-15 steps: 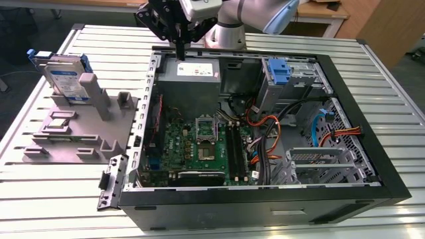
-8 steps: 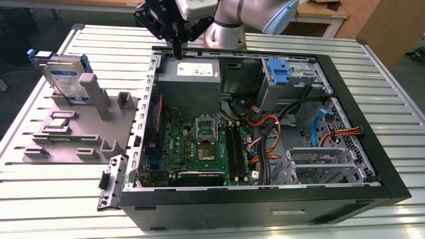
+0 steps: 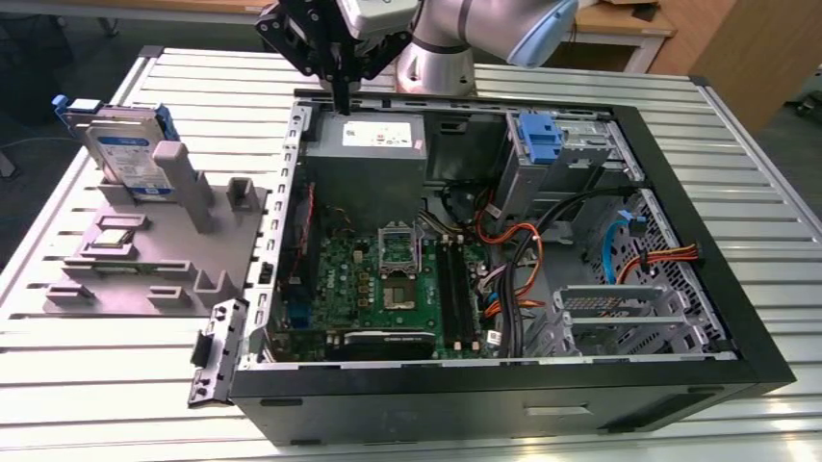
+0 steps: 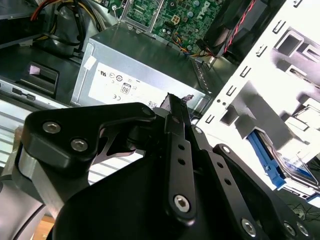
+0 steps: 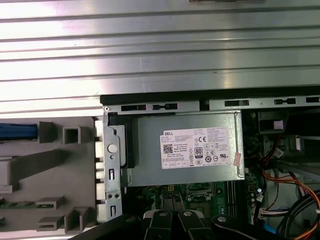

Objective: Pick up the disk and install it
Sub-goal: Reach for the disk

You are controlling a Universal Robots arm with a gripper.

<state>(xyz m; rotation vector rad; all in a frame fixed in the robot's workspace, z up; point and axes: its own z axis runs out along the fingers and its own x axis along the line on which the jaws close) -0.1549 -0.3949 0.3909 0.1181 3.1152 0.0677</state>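
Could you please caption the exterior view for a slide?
Hand above the power supply in the open case; disk upright on rack.

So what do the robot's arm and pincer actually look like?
The arm is smooth silver-grey tubing with rounded joints and a pale blue cap. Its pincer is black angular metal, linked bars fastened with silver bolts.

Slatted aluminium table (image 3: 752, 183) in exterior view, slats running across; strong glare off them in first wrist view, so light's from overhead. Dark grey floor (image 3: 799, 159) past table edge, exterior view's right. Behind: wooden cabinet panel (image 3: 734, 48) & light wood desk (image 3: 629, 21) w/ white frame.
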